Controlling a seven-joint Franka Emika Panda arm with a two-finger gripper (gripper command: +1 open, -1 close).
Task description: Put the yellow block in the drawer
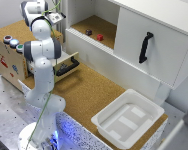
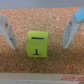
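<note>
Clearly, the step in hand is judged to be the grasp of the yellow block (image 2: 37,43), which is seen in the wrist view resting on the cork surface (image 2: 20,62), with dark markings on its near face. The gripper (image 2: 41,31) is held wide open and empty, one finger standing on each side of the block and neither touching it. A wider gap is left on one side than on the other, so the claw should be centred over the block before anything else is done. The fingers should then be lowered until the pads sit level with the block's middle, and closed squarely on two flat, opposite faces so that the cube is not twisted or tipped. In the exterior view the block itself is hidden behind the Panda arm (image 1: 41,52); it is probably on the cork top near the wooden box (image 1: 9,57). The drawer (image 1: 67,65), with its black bar handle, is seen already pulled open beside the arm.
</note>
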